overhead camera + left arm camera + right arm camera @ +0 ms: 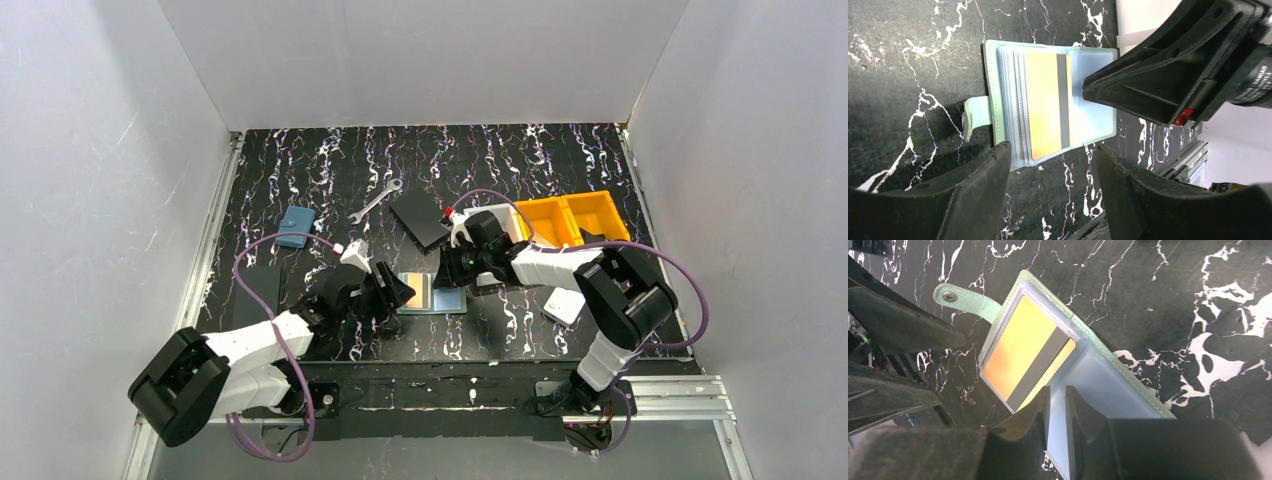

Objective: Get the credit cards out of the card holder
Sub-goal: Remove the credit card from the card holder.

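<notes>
The card holder (pixel 452 299) (pixel 993 85) (pixel 1120 352) lies open and flat on the table, mint green with pale blue inner panels and a snap strap (pixel 965 299). A tan credit card (pixel 412 291) (pixel 1045 105) (pixel 1018 352) with a grey stripe sits in its clear sleeve. No light blue card can be told apart from the pale panels. My right gripper (pixel 447 272) (pixel 1058 390) rests its tips on the bare pale panel beside the card's edge, with only a narrow gap between the jaws and nothing seen in it. My left gripper (pixel 385 297) (pixel 1053 150) is open, and its fingers (pixel 993 165) straddle the holder's near edge.
A wrench (pixel 378 200) and a black square plate (pixel 420 220) lie behind the holder. A blue pouch (pixel 295 226) is at the left. Orange bins (pixel 575 218) and a white box (pixel 500 215) stand at the right, with a small white block (pixel 564 305) nearer the right arm.
</notes>
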